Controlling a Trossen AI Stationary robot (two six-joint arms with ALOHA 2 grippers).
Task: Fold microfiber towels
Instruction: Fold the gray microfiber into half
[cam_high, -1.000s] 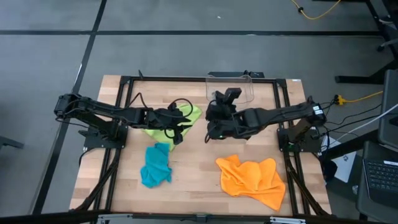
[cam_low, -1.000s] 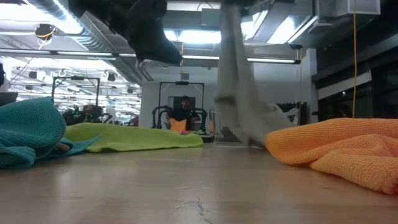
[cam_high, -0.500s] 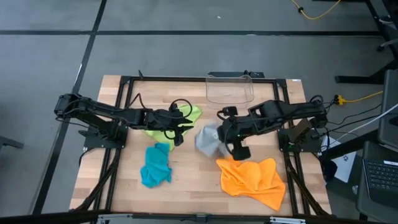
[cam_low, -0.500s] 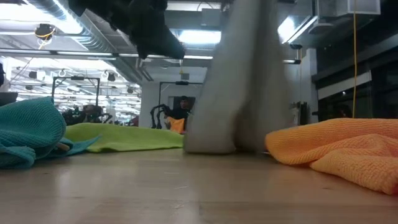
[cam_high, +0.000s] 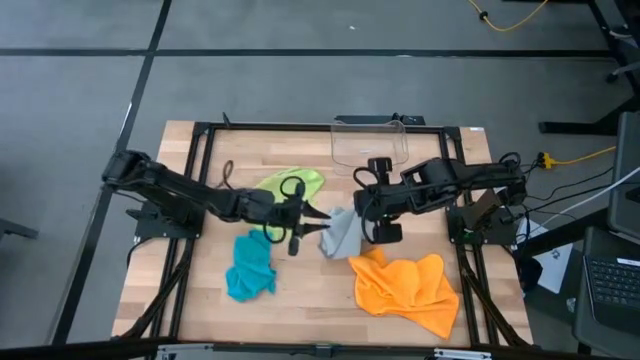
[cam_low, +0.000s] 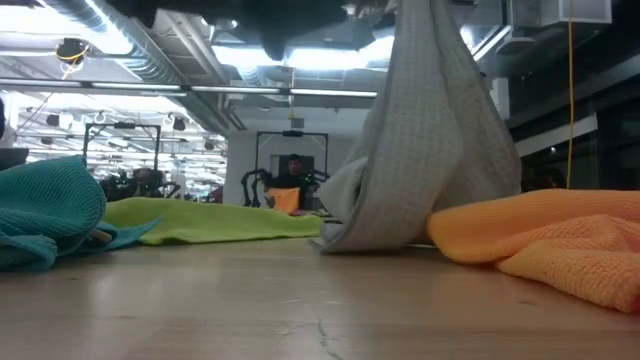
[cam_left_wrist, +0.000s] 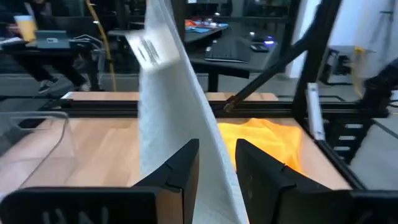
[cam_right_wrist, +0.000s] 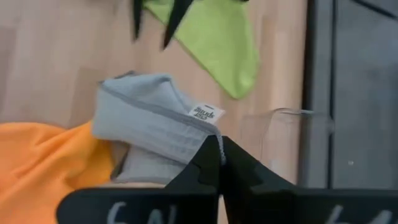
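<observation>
Grey cloth hangs at the middle of the table: the light grey towel (cam_high: 341, 234) is pinched by one edge in the right gripper (cam_high: 372, 212), whose fingers are pressed together on the fabric beside a small white label (cam_right_wrist: 207, 114), and its lower part droops to touch the wooden table (cam_high: 310, 290). In the low view the top of this towel is cut off by the frame, so the grip itself is hidden there, and both arms show only as dark shapes along the upper edge. The left gripper (cam_high: 318, 222) reaches in from the left with its fingers (cam_left_wrist: 180, 163) slightly apart on either side of the hanging sheet; whether they actually press the cloth cannot be made out. Just right of and nearer than the grey towel lies the orange towel (cam_high: 408, 288), crumpled, its edge touching or nearly touching the grey one. The lime green towel (cam_high: 287, 184) lies flat farther back, left of centre, partly covered by the left arm. The teal blue towel (cam_high: 250, 266) sits bunched on the near left, its far end right up against the lime green one. A clear plastic bin (cam_high: 369, 144) stands at the far edge, its walls faint against the wood. Beyond the table the low view shows a person (cam_low: 293, 180), small and indistinct.
</observation>
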